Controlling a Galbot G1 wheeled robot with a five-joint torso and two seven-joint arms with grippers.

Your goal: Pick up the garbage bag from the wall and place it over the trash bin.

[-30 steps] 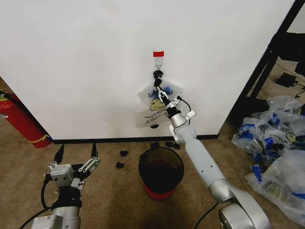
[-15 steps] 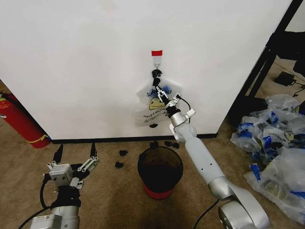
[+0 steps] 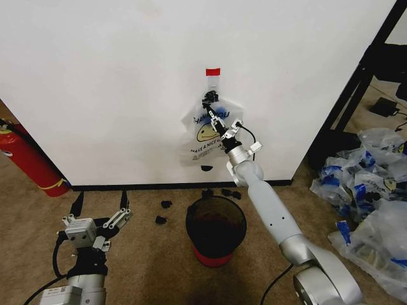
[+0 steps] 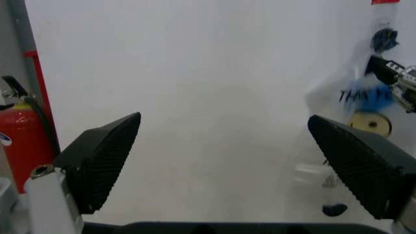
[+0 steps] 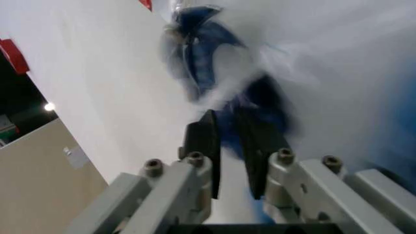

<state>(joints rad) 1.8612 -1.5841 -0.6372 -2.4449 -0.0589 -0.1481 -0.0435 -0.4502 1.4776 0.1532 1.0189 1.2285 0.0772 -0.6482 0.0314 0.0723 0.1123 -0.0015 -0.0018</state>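
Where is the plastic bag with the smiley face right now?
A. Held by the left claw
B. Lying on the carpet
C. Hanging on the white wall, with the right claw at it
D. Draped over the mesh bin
C: the garbage bag hangs on the wall below the red tape, the right claw closed on its bunched top, above the trash bin.

The garbage bag (image 3: 206, 135) hangs on the wall (image 3: 114, 89) with the right tool (image 3: 215, 118) up against its upper part, the trash bin (image 3: 215, 229) stands on the floor below it, and the left tool (image 3: 100, 204) waits low, well apart to the left.
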